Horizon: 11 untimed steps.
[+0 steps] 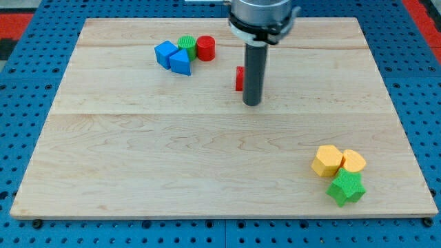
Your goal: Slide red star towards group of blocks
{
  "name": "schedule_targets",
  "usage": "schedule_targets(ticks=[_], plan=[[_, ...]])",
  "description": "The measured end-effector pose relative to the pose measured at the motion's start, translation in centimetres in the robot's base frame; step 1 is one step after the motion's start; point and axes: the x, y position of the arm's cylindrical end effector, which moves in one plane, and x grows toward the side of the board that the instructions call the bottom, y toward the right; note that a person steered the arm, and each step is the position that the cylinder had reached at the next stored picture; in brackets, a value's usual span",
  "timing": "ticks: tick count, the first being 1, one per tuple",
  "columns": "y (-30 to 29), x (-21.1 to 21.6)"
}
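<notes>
The red star [239, 78] lies on the wooden board near the view's top centre, mostly hidden behind the dark rod. My tip [252, 104] rests on the board just to the right of and slightly below the star, touching or nearly touching it. A group of blocks sits at the view's upper left: a blue block [165, 52], a blue triangular block [181, 63], a green round block [187, 46] and a red cylinder [205, 48]. The star is apart from this group, to its right.
A second cluster sits at the view's lower right: a yellow hexagon [326, 160], a yellow block [353, 162] and a green star [346, 187]. The wooden board [138, 165] lies on a blue pegboard table.
</notes>
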Motion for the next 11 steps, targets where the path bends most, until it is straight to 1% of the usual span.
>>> schedule_targets(ticks=[1,3,4,6,7,8,9,11], plan=[[2.6,0.7],[2.7,-3.5],[2.3,-4.7],[-3.0,-5.0],[-3.5,-4.9],[-0.7,-4.8],[0.3,-5.0],[-3.3,-6.3]])
